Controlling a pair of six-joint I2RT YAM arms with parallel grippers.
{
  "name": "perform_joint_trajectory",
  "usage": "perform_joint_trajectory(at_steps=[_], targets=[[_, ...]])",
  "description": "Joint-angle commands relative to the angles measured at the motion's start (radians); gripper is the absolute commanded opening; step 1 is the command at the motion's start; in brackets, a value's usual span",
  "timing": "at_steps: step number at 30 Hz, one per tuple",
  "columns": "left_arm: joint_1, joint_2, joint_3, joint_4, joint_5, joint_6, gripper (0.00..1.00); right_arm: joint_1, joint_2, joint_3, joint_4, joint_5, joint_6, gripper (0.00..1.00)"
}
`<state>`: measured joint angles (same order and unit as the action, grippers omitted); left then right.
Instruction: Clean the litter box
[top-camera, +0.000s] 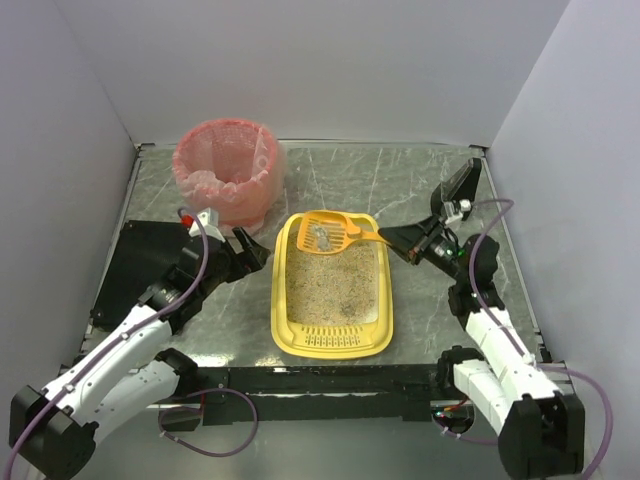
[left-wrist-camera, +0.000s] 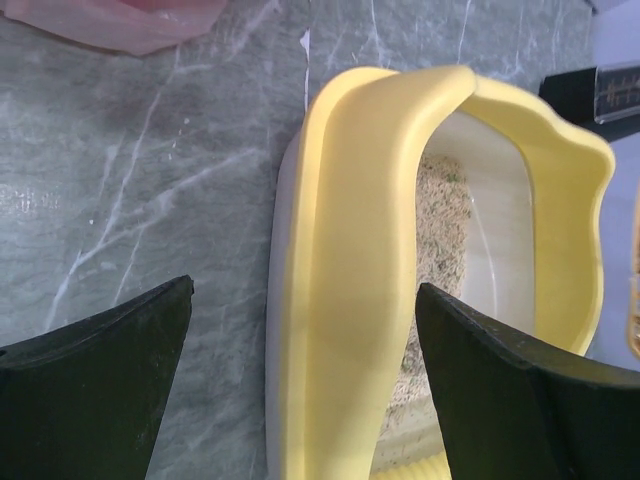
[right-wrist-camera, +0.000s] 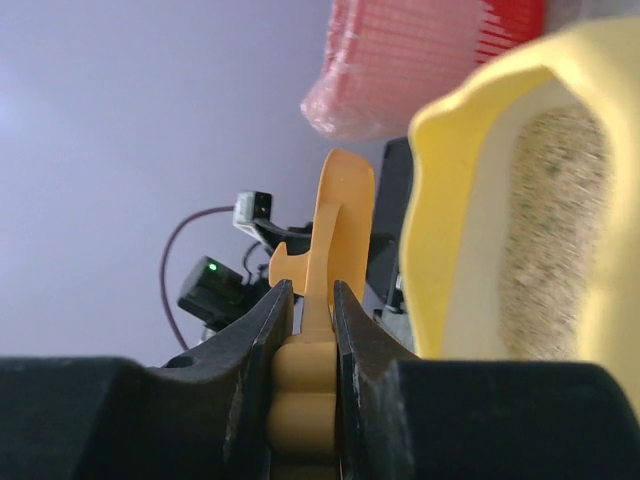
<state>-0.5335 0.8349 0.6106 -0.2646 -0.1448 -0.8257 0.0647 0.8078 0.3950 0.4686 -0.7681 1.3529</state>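
Top view is showing the litter box (top-camera: 281, 300) sitting mid-table (top-camera: 430, 180), long axis running away from the arm bases, slotted lip at the near end. Same view: the right gripper (top-camera: 392, 240) is clamping the orange scoop (top-camera: 328, 232) by its handle, scoop head sitting over the box's far end with pale clumps (top-camera: 322, 236) in it (can't tell whether it's touching the rim). Right wrist view is confirming the grip, both fingers (right-wrist-camera: 262, 335) pressing the ribbed handle, but the scoop is showing edge-on there, so its load is hidden. The left gripper (top-camera: 248, 252) is standing wide open, holding nothing. Only its wrist view is showing the box's left rim lying between the fingers; contact unclear. The pink-lined basket (top-camera: 228, 170) is sitting far left, cut off in both wrist views.
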Motion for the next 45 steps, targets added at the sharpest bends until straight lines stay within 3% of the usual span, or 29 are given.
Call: perform_joint_trajectory(at_steps=[1, 4, 10, 17, 25, 28, 34, 40, 45], targets=[[0.016, -0.037, 0.004, 0.025, -0.056, -0.039, 0.97, 0.067, 0.109, 0.130, 0.028, 0.059, 0.047, 0.00], [0.035, -0.017, 0.072, 0.019, -0.052, -0.032, 0.97, 0.099, 0.178, 0.136, 0.183, 0.081, 0.130, 0.00], [0.044, 0.029, 0.141, -0.058, -0.089, -0.043, 0.97, 0.184, 0.341, 0.442, -0.027, 0.190, 0.037, 0.00], [0.049, -0.022, 0.089, -0.071, -0.073, -0.067, 0.97, 0.268, 0.602, 0.769, -0.042, 0.217, 0.077, 0.00], [0.052, -0.102, 0.049, -0.104, -0.072, -0.093, 0.97, 0.377, 0.944, 1.158, -0.195, 0.357, -0.096, 0.00], [0.053, -0.112, 0.052, -0.119, -0.065, -0.090, 0.97, 0.406, 1.066, 1.333, -0.249, 0.389, -0.256, 0.00], [0.053, -0.138, 0.040, -0.134, -0.073, -0.095, 0.97, 0.471, 1.211, 1.672, -0.494, 0.434, -0.823, 0.00], [0.053, -0.132, 0.014, -0.102, -0.048, -0.090, 0.97, 0.560, 1.249, 1.800, -0.622, 0.530, -1.191, 0.00], [0.053, -0.123, 0.020, -0.099, -0.038, -0.082, 0.97, 0.586, 1.214, 1.757, -0.568, 0.553, -1.305, 0.00]])
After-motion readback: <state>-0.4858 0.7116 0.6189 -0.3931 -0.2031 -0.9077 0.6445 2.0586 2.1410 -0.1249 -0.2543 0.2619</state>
